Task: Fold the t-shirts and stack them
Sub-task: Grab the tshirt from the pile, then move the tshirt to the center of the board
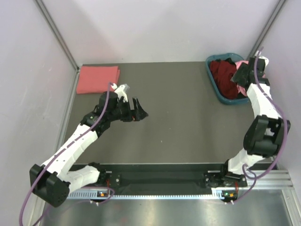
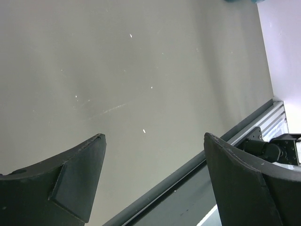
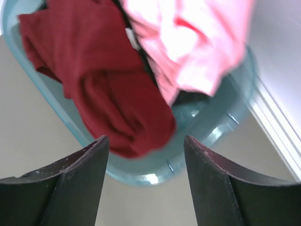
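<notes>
A folded salmon-pink t-shirt (image 1: 98, 78) lies flat at the table's far left corner. A dark maroon t-shirt (image 1: 225, 79) (image 3: 101, 89) and a bright pink one (image 3: 190, 42) sit crumpled in the teal basket (image 1: 221, 96) (image 3: 207, 136) at the far right, with a bit of black cloth (image 3: 148, 63) between them. My right gripper (image 1: 241, 75) (image 3: 146, 141) hovers open over the basket's near rim, nothing between its fingers. My left gripper (image 1: 139, 112) (image 2: 154, 137) stands open and empty over bare table, left of centre.
White walls with metal corner posts (image 1: 56, 33) close in the table on three sides. A dark rail (image 1: 160, 179) (image 2: 188, 183) runs along the near edge by the arm bases.
</notes>
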### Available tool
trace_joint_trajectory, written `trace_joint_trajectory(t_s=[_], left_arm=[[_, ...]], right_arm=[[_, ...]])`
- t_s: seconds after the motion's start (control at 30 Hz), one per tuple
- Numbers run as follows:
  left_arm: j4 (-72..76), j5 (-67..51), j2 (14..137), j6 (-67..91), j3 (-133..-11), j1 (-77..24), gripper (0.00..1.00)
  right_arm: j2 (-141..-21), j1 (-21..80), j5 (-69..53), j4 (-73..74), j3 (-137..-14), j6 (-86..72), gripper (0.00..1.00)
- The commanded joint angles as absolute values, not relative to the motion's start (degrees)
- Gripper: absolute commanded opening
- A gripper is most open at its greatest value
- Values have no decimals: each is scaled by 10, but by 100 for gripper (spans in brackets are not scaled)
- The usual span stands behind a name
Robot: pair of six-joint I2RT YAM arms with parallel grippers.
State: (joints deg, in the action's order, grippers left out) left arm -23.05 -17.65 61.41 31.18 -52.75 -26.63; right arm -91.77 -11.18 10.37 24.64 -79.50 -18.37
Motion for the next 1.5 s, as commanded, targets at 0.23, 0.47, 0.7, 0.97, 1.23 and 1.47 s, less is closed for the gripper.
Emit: trace_joint_trajectory(t_s=[0.23,0.47,0.7,0.97,1.23,1.47], left_arm=[[-191,-189,624,302,-524,-268,90],[-187,-176,628,303,-529,-267,90],[-198,-171,628,303,-536,-267,90],[-207,-143,615,309,-561,-267,90],[-303,-48,626,308,-629,-239,93],[-328,-68,597,325,-606,-221,94]], right_arm=[[-1041,-122,-6,153,-899,-96,55],[-1079,-122,-49,129,-920,-90,22],[-1029,-121,-73,148,-990,-119,0],[-859,-88,-178,231,-1106,-187,0],[-704,-28,-329,263,-1029,-243,0],[-565,114,-282,236,-666,-264,0]])
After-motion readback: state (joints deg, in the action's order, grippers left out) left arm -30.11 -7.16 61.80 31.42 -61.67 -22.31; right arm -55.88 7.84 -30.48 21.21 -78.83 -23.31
